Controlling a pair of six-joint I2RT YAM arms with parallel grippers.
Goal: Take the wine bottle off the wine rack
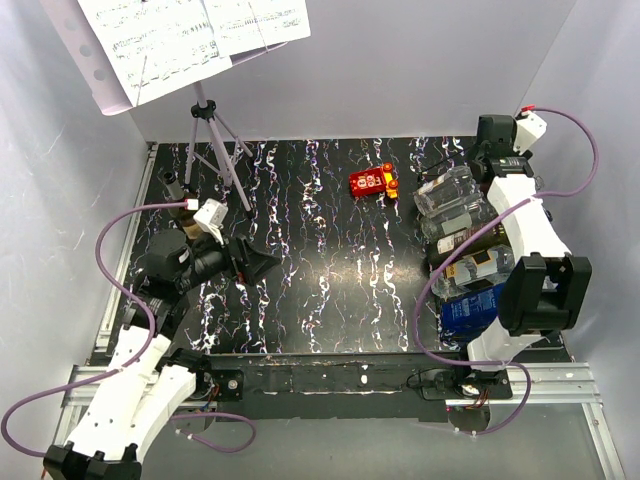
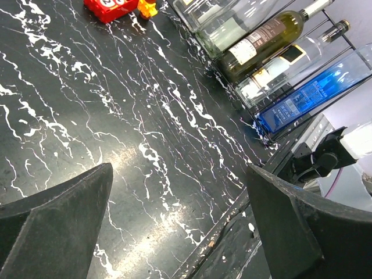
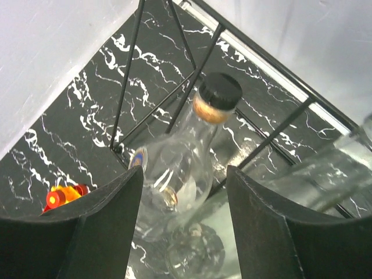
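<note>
the black thin-wire wine rack [image 3: 279, 132] stands at the right edge of the black marbled table [image 1: 330, 260]. bottles lie side by side in it, among them a dark green wine bottle with a pale label [image 2: 261, 43]. the right gripper [image 3: 185, 174] straddles a clear glass bottle with a black cap [image 3: 180, 145] at the rack's far end, its fingers half apart; whether they touch it i cannot tell. the left gripper [image 2: 180, 174] hovers over the table, fingers spread wide.
</note>
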